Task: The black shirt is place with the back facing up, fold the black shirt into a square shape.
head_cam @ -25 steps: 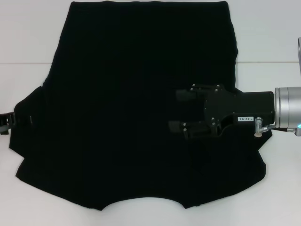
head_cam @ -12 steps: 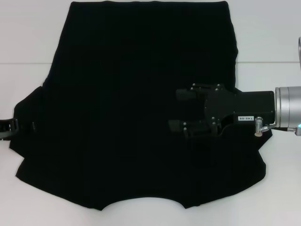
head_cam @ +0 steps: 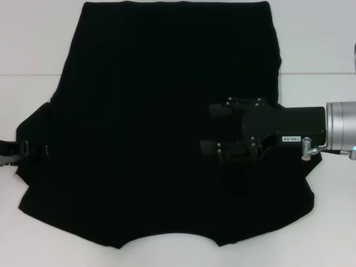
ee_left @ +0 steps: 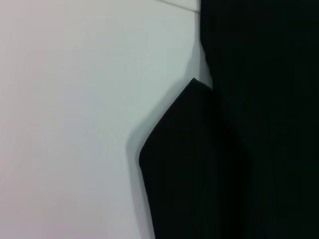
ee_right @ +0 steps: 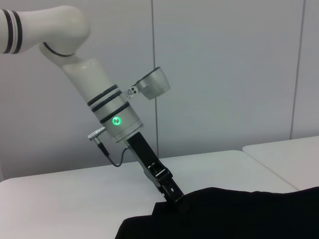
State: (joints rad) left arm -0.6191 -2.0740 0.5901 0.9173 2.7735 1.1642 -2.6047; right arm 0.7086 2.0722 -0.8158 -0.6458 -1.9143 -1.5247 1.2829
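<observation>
Our right gripper [head_cam: 207,129] is hovering open-jawed over the right half of the black shirt [head_cam: 150,122], which is lying flat across the white table [head_cam: 317,39]. Our left gripper [head_cam: 34,150] is touching the shirt's left sleeve edge; we cannot tell its finger state.

Right gripper [head_cam: 207,129] hovers, fingers apart (left gripper [head_cam: 34,150] low).

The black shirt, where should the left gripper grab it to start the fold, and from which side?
Take the black shirt by its left sleeve edge, coming in low from the robot's left over the white table. That sleeve sticks out as a free flap past the body, so a pinch there probably lifts cleanly. The left gripper is already there; the right gripper hovers over the shirt's right part.
</observation>
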